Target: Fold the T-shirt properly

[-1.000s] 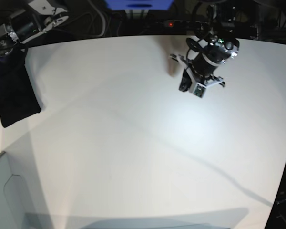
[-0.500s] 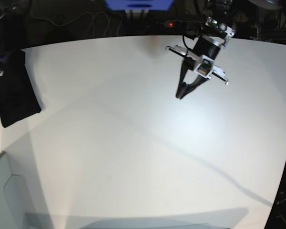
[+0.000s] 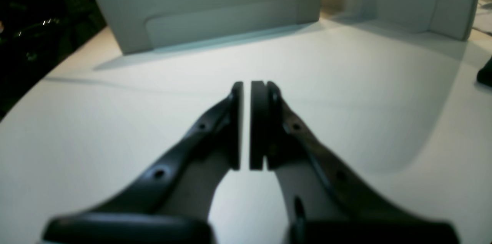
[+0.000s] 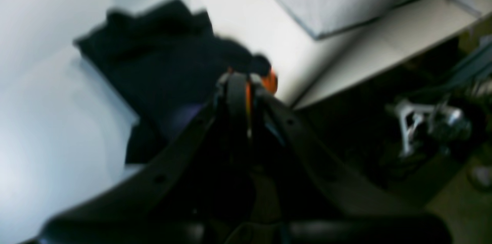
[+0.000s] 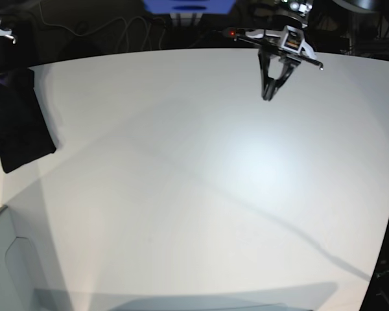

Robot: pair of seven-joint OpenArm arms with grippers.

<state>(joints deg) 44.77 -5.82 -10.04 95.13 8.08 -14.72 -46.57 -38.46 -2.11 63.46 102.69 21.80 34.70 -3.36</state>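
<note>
While the T-shirt (image 5: 16,126) lies folded at the surface's (image 5: 201,194) left edge, your left tool (image 5: 268,96) hangs closed and empty near the far edge; your right tool (image 4: 239,82) is closed too.

White table (image 5: 201,194) lay bare under a bright glare near its middle. Blue box (image 5: 188,5) stood beyond the far edge, cables (image 5: 126,29) beside it. Grey panel (image 3: 203,5) stood upright at one table edge.
</note>
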